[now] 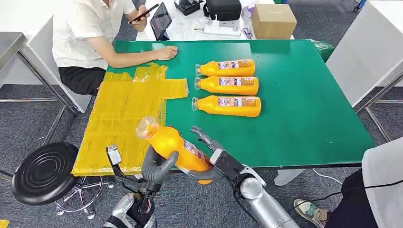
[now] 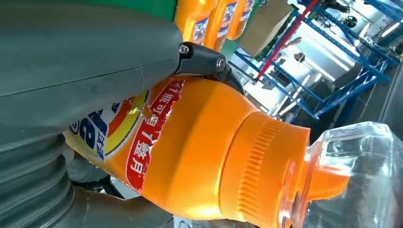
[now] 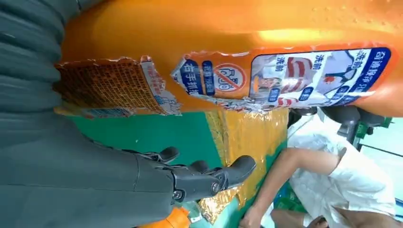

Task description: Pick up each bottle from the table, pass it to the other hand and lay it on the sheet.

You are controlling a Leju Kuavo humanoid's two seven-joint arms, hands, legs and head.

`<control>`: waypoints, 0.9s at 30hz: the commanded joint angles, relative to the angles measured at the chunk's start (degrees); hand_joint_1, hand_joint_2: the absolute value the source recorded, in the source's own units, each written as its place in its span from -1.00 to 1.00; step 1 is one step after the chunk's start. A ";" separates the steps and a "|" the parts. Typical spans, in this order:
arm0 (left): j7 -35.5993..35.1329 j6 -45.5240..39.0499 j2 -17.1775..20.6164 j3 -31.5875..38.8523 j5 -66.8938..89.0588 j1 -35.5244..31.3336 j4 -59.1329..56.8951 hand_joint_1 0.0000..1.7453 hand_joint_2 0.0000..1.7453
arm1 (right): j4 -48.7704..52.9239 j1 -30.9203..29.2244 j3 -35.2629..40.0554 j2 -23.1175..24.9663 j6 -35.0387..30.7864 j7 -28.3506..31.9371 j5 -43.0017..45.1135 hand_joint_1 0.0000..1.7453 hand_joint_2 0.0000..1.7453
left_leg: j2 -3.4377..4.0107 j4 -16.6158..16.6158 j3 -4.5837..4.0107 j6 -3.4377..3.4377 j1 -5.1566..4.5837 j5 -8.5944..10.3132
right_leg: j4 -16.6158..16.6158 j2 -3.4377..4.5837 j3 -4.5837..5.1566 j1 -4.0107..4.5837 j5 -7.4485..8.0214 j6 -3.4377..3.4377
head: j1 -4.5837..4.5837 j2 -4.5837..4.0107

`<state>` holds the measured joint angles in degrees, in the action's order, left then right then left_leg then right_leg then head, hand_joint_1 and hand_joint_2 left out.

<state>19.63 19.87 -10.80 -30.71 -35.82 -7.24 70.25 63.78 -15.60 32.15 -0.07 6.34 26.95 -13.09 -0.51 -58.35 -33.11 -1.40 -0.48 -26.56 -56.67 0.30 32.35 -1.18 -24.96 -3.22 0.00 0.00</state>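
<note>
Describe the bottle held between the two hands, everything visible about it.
The held bottle is orange plastic with a ribbed orange collar and a clear cap. Its printed labels are torn and peeling. It is tilted, cap up and toward the yellow sheet, at the near edge of the green table. The left hand grips its middle; the right hand touches its lower end, some fingers extended. It touches no other bottle.

Grey carpet floor (image 1: 294, 199). A black stool (image 1: 45, 172) stands at 8 o'clock, a white desk (image 1: 190, 26) with a cardboard box (image 1: 273, 21) at 12, a white partition (image 1: 366, 57) at 2.
</note>
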 commanded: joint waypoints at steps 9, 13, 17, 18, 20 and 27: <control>2.18 -16.81 2.77 6.42 9.82 -2.61 3.52 1.00 1.00 | 16.86 8.60 -2.92 -2.42 -15.80 8.20 -11.38 -1.00 -1.00 | -0.06 -0.01 -0.05 0.09 0.06 0.00 | -0.01 -0.11 0.03 0.07 -0.02 0.11 | 0.00 0.00; 7.94 -32.10 2.70 6.41 24.95 -5.25 4.20 1.00 1.00 | 22.01 10.94 -2.79 -3.05 -20.40 10.97 -14.96 -1.00 -1.00 | -0.13 -0.06 -0.13 0.09 0.06 0.01 | -0.04 -0.18 0.10 0.07 -0.03 0.11 | 0.00 0.00; 7.88 -40.15 3.72 6.01 35.26 -5.97 3.41 1.00 1.00 | 22.72 11.59 -3.54 -2.93 -20.71 10.55 -15.05 -1.00 -1.00 | -0.07 -0.01 -0.07 0.11 0.09 0.02 | 0.01 -0.14 0.03 0.09 -0.01 0.15 | 0.02 0.00; 7.88 -40.15 3.72 6.01 35.26 -5.97 3.41 1.00 1.00 | 22.72 11.59 -3.54 -2.93 -20.71 10.55 -15.05 -1.00 -1.00 | -0.01 -0.03 -0.09 0.10 0.08 0.00 | 0.00 -0.06 0.07 0.08 0.00 0.13 | 0.00 0.00; 7.57 -37.18 3.80 5.99 34.29 -5.89 3.94 1.00 1.00 | 22.38 11.69 -4.42 -2.14 -20.88 11.03 -14.39 -1.00 -1.00 | 0.01 0.01 -0.05 0.10 0.09 0.00 | 0.04 -0.05 0.03 0.09 0.01 0.13 | 0.00 0.00; 0.69 -45.74 6.00 2.90 60.25 -13.88 -4.12 1.00 1.00 | 20.68 8.35 -2.69 1.01 -19.42 13.05 -12.55 -1.00 -1.00 | 0.06 -0.02 -0.08 0.13 0.08 0.01 | -0.02 0.00 0.11 0.09 0.01 0.16 | 0.02 0.00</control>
<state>27.10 -19.20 -8.33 -25.00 4.04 -11.14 75.52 85.88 -3.62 28.68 -1.24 -14.80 39.21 -26.75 -0.50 -58.35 -33.22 -1.40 -0.47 -26.55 -56.67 0.31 32.47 -1.18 -24.96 -3.22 0.02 0.00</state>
